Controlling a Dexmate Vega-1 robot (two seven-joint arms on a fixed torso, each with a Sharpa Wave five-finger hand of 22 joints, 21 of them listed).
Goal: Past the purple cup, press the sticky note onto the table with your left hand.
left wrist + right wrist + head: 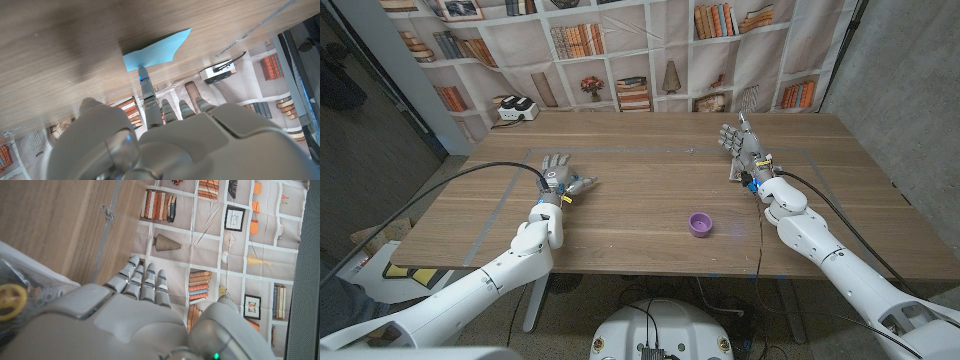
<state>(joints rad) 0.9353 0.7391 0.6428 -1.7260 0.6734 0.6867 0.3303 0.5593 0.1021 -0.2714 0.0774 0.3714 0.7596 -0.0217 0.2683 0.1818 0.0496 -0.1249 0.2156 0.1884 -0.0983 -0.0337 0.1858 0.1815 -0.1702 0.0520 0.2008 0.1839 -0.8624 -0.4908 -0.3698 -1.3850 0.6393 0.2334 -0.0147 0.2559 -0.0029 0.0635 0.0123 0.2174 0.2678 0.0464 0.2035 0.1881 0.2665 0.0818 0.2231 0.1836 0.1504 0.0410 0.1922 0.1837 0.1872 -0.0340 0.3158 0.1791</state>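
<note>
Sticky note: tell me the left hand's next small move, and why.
Probably carry the left hand toward the far side of the cup before pressing. In the left wrist view a fingertip holds the blue sticky note above the table, but in the head view that hand sits well off to the cup's left, not past it.

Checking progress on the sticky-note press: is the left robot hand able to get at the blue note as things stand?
Probably yes: the left robot hand already has a fingertip on the blue note, with nothing between.
</note>
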